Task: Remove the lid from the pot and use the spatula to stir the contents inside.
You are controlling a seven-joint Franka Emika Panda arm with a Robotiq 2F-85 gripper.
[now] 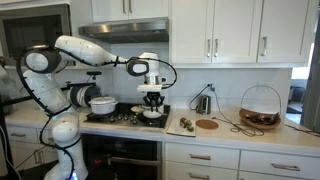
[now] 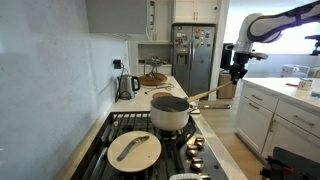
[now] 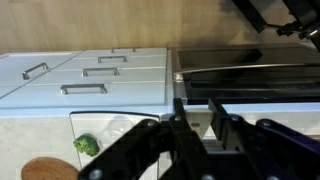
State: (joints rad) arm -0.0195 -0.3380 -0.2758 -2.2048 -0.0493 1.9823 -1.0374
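My gripper (image 3: 196,106) is shut on a pale cream flat piece with a small hole (image 3: 199,120), which looks like the spatula's handle end. The rest of the spatula runs down into a pot on the stove. In both exterior views the gripper (image 1: 152,100) (image 2: 237,72) hangs high near the stove's front edge. The small white pot (image 1: 152,114) sits on the right of the stove, below the gripper. Seen along the counter, the spatula has a wooden handle pointing out of the pot over the front. I can pick out a round cream lid in the second exterior view.
A larger white pot with a domed top (image 1: 102,103) (image 2: 134,150) stands on the stove's other side. Beside the stove lie broccoli (image 3: 87,146) on a board (image 1: 185,125) and a wooden disc (image 1: 206,124). A kettle (image 1: 203,103) and a wire basket (image 1: 260,108) stand farther along.
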